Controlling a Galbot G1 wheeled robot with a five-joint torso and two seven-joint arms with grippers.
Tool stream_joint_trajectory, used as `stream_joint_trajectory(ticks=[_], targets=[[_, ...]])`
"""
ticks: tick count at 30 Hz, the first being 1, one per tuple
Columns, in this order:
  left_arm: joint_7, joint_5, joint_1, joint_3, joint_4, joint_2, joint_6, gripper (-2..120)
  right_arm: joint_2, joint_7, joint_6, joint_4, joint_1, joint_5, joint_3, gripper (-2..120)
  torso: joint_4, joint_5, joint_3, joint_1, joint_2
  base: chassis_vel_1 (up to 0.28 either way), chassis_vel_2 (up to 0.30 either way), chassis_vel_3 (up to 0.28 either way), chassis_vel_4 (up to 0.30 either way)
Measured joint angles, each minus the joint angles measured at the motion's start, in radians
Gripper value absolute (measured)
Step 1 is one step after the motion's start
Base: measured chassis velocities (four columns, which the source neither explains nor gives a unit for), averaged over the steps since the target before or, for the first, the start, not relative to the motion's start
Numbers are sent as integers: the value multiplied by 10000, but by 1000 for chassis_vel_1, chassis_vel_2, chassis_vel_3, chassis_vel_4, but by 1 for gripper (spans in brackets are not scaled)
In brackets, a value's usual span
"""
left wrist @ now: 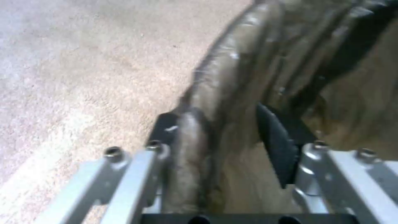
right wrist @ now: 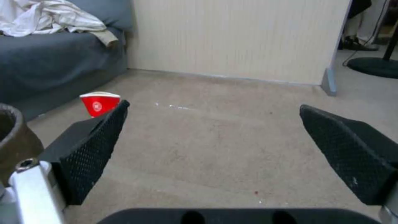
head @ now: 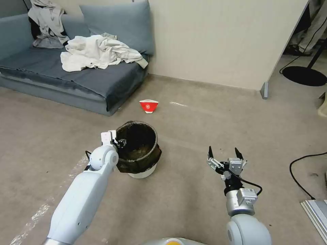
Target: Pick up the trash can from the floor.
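Trash can (head: 138, 149): you have one, a small white bin lined with a dark brown bag folded over its rim, sitting on the floor (head: 190, 204) left of centre. Your left gripper (head: 117, 142) is closing on its near-left rim, one finger inside, one outside. Your right gripper (head: 223, 154) hangs well to the right, jaws wide apart. One red paper cup (head: 149, 105) sits farther off.
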Motion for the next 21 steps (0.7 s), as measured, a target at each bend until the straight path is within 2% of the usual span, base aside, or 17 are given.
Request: stream_joint_trajectory(ticks=[1,4,9,16,21], targets=[[0,0,0,0,0,0,0,38,0,0,0,0,0,0,0,100,0,0,0,0,0,0,0,0,0],[34,19,26,46,-13,-20,-277,25,-10,1,-12,0,-5,-6,-6,100,0,-2,0,0,0,0,0,0,0],[131,10,160,66,-164,-17,-767,17,-69,1,-51,6,-18,-7,-7,100,1,-4,2,0,0,0,0,0,0],[396,-310,813,-7,-1230,182,-1463,5,-122,32,-155,-74,63,-3,2,100,-3,-15,4,1,-1,0,0,0,0],[632,-507,1176,-265,-1976,355,-1868,5,-144,53,-199,-184,142,1,-4,100,-5,-1,3,0,-1,0,0,0,0]])
